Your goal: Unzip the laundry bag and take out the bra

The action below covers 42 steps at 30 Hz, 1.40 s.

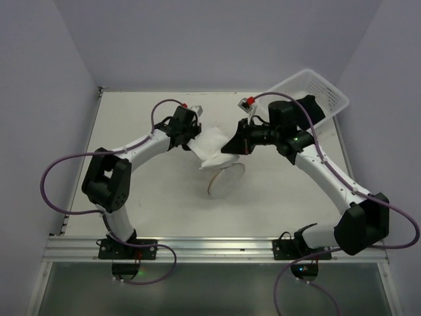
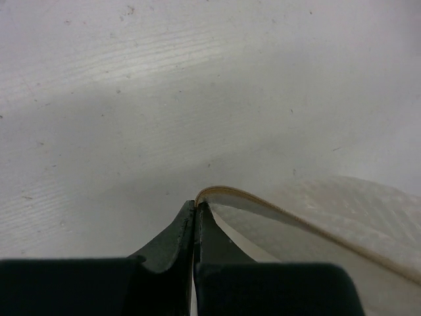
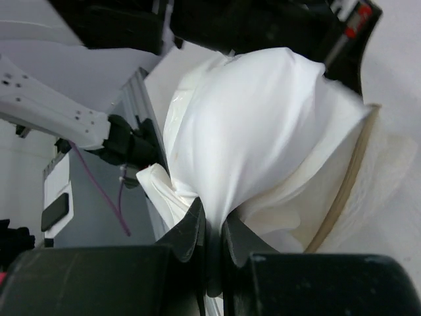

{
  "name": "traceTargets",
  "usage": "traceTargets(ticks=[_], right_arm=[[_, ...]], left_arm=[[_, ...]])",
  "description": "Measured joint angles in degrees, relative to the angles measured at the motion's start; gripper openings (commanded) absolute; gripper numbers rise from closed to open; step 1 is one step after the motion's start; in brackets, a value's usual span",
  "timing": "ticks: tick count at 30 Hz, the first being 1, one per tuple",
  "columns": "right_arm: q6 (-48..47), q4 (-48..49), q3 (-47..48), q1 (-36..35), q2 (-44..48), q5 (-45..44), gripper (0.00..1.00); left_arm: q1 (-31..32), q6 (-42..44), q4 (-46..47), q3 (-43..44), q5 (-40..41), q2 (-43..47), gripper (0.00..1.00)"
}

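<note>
The left pincer [image 2: 196, 210] is pressed together on the tan rim [image 2: 227, 192] of the laundry bag [image 1: 224, 179], which hangs open just below and between both pincers. The right pincer [image 3: 212, 229] pinches a bulge of white cloth [image 3: 263, 131] directly ahead of it; whether this is the bra or bag lining cannot be told. This looks like the emptying step, so next the right pincer likely draws away while the left anchors. Beneath lies a pale scuffed table [image 1: 145, 210], with lilac walls around and a white basket [image 1: 322, 92] behind the right pincer.

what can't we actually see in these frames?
Bra: no black fabric outside the basket; white cloth in the right end effector fills the right wrist view.
Laundry bag zipper: too small from top; left wrist shows only rim in the left end effector.
Basket inside: right arm covers part, top view.
</note>
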State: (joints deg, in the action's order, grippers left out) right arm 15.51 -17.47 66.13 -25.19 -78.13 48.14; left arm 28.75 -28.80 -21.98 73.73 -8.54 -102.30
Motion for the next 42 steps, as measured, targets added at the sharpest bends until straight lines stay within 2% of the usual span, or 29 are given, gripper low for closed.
traceTargets(ticks=[5,12,16,20,27,30,35,42], right_arm=[[3.1,7.0,0.5,0.8,2.2,5.1,0.00],[8.4,13.8,0.1,0.6,2.3,1.3,0.00],[8.9,13.3,0.8,1.4,4.0,-4.3,0.00],[8.2,9.7,5.8,4.2,6.4,-13.2,0.00],[6.4,4.2,15.4,16.5,7.9,-31.4,0.00],[6.5,4.1,17.4,21.9,4.4,-35.6,0.00],[7.5,4.2,19.6,28.9,-8.9,-40.6,0.00],[10.0,4.2,23.3,31.3,-28.9,-43.4,0.01]], left_arm=[[-0.2,-0.7,1.3,-0.5,-4.2,0.9,0.00],[1.0,-2.8,6.1,-2.0,-8.9,5.9,0.00],[1.3,-3.7,8.7,-4.7,-9.1,7.4,0.00],[1.3,-3.8,8.1,-7.9,-8.0,7.0,0.00],[1.2,-4.2,7.0,-8.8,-6.6,5.6,0.00],[1.2,-4.6,7.0,-8.8,-6.4,5.6,0.00],[1.2,-4.6,7.0,-8.8,-6.3,5.6,0.00],[0.9,-4.6,7.0,-8.8,-6.3,5.5,0.00]])
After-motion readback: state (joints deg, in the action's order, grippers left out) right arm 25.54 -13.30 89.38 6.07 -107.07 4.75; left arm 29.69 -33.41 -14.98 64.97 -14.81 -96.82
